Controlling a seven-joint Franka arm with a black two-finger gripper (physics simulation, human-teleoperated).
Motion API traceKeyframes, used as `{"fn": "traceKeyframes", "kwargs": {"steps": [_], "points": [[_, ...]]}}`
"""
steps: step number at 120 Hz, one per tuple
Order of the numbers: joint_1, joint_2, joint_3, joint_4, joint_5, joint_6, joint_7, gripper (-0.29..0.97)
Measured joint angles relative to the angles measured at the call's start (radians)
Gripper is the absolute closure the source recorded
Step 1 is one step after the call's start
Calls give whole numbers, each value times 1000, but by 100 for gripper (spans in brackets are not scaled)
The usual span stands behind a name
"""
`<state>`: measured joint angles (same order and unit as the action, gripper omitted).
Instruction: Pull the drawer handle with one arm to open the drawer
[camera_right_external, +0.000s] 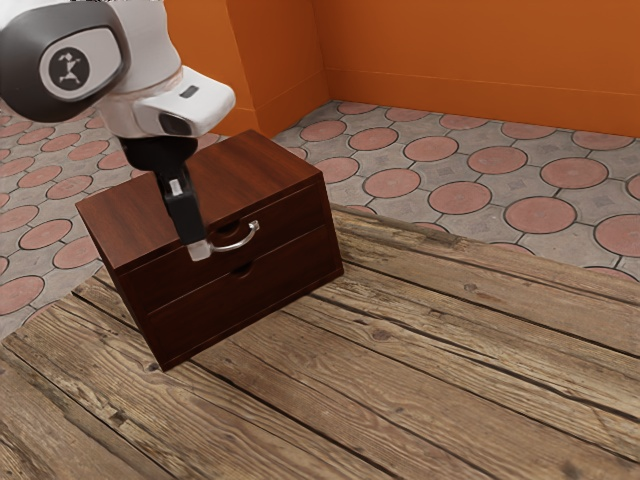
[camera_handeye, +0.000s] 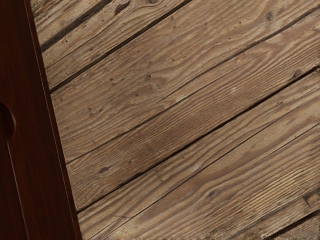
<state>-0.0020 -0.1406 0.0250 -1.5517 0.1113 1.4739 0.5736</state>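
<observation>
A dark brown wooden cabinet (camera_right_external: 150, 215) with two drawers stands on the plank table. The upper drawer (camera_right_external: 280, 215) carries a curved silver handle (camera_right_external: 243, 238) and its front looks flush with the cabinet. My black gripper (camera_right_external: 198, 248) comes down from above in front of that drawer, its tip at the end of the handle on the exterior view's left. The lower drawer (camera_right_external: 260, 290) has a small dark recess at its top edge. In the wrist view the cabinet front (camera_handeye: 25, 165) runs along one side just beside my hand, with table planks below.
The table (camera_right_external: 450, 350) is made of rough wooden planks and stretches wide toward the exterior view's right of the cabinet. Beyond it lie a tiled floor (camera_right_external: 470, 160) and an orange wall (camera_right_external: 480, 50).
</observation>
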Motion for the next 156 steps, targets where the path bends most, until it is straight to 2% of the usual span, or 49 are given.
{"fn": "traceKeyframes", "kwargs": {"steps": [18,31,48,64,95,127,156], "points": [[1,5,-7,-53,-3,9,54,1],[7,-29,-9,-190,-22,119,93,1],[7,-45,-21,-260,-9,217,109,0],[4,-43,-47,-269,13,263,70,0],[5,-21,-60,-262,65,335,-21,16],[10,33,-70,-248,80,412,-96,23],[15,47,-60,-242,145,443,-159,30]]}}
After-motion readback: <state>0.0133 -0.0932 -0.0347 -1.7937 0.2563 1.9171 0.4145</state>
